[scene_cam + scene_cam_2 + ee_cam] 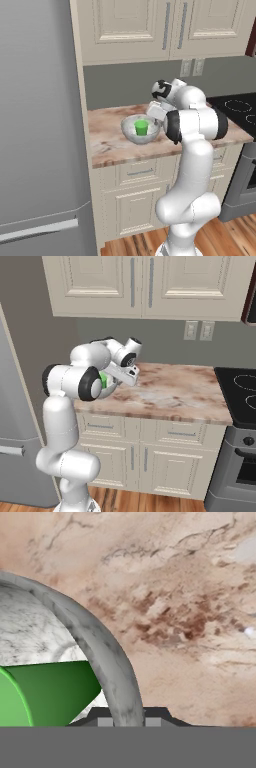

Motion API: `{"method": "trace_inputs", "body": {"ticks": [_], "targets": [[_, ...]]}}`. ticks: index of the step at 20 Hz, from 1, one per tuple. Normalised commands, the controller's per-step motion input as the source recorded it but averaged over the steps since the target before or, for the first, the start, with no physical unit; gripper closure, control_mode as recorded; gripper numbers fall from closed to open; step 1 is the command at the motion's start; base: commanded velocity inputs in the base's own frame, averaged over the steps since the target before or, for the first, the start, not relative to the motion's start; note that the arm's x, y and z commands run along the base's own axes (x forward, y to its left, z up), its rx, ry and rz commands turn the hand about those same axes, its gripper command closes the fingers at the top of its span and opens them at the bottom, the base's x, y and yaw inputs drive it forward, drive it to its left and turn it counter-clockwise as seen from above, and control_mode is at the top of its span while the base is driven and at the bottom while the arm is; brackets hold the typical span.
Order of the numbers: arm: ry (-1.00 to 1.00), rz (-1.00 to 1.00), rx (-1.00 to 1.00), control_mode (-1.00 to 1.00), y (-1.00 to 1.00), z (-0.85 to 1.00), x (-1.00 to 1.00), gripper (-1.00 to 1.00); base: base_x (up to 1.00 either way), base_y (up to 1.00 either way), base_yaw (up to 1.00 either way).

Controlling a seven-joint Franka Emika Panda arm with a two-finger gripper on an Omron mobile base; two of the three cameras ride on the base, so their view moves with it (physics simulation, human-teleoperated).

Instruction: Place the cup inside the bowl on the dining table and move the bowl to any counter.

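Gripper jaws pinch the bowl rim so the cup rides inside, over the counter.

Fridge: tall, flat grey refrigerator with a pale horizontal handle bar low on its door, at the far left, side panel rising beside it.
Upper cabinets: cream panelled wall cabinets with slim vertical grey handles, mounted high above the grey wall strip.
Outlets: two pale rectangular wall outlets side by side, just under the upper cabinets.
Stove: black glass cooktop with thin ring markings, at the right edge; below it a dark grey oven front with a round knob.
Floor: reddish-brown wooden plank floor along the bottom.
Dark red panel: narrow corner at upper right, too cropped to identify.
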Motion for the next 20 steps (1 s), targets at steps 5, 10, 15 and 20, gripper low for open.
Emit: {"method": "trace_inputs", "body": {"ticks": [5,10,15,20], "targets": [[0.0,0.0,-0.01,-1.0,0.06,-0.11,0.18,1.0,0.0,0.0,0.0],[0.0,0.0,-0.02,-1.0,0.07,-0.1,0.14,1.0,0.0,0.0,0.0],[0.0,0.0,-0.02,-1.0,0.08,-0.13,0.12,1.0,0.0,0.0,0.0],[0.0,0.0,-0.02,-1.0,0.06,-0.16,0.1,1.0,0.0,0.0,0.0]]}}
